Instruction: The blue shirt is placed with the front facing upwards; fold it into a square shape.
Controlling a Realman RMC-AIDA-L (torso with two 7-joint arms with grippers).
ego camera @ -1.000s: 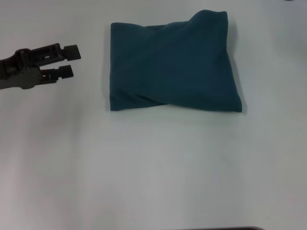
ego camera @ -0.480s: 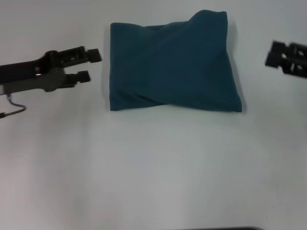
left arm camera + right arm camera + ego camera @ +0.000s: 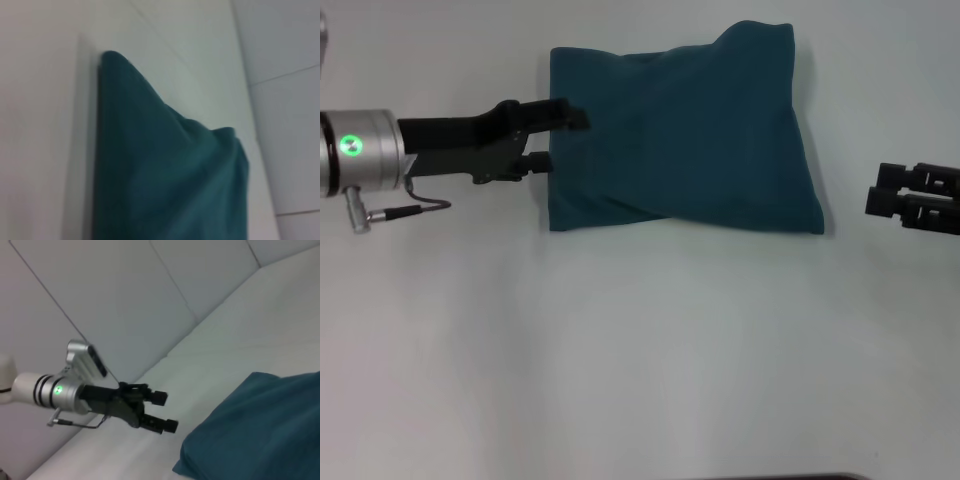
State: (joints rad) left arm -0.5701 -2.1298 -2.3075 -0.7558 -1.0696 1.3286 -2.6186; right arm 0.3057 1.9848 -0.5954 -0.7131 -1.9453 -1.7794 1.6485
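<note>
Soft, even light falls from above on the white table [image 3: 640,350], with no glare. The blue shirt [image 3: 680,140] casts only a thin, faint shadow along its right and left edges. The left wrist view is blurred throughout; the head view is slightly soft.

plain teal-blue shirt [image 3: 685,140], white table [image 3: 640,350]
</note>
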